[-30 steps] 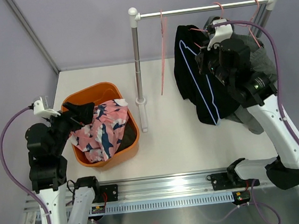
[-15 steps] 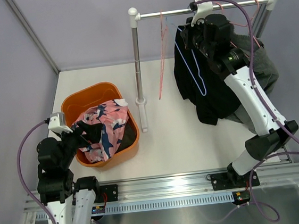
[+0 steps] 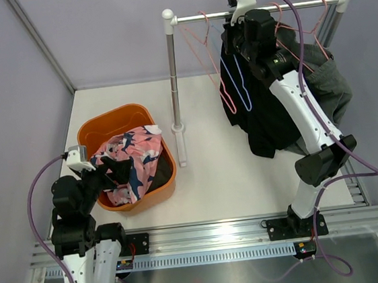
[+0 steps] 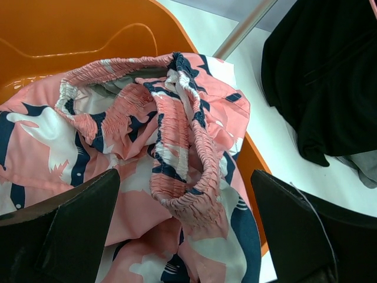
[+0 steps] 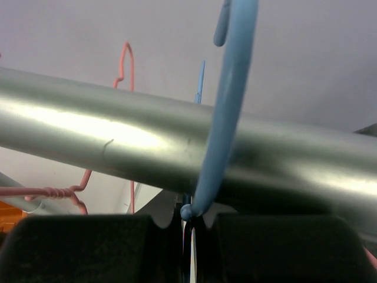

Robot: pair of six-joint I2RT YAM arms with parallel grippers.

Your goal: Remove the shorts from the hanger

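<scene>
Only the right wrist view shows the right gripper [image 5: 187,220] pinching the blue hanger [image 5: 227,118]; rail [image 5: 88,135] at 12 o'clock. Left gripper [image 4: 184,180] spread.

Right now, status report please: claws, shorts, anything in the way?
Left claw open over pink shorts in basket. Right claw shut on blue hanger at rail. Black shorts, grey shorts on table. Nothing blocking.

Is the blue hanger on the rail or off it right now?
On. The blue hanger hooks over the metal rail, just above the right gripper.
</scene>
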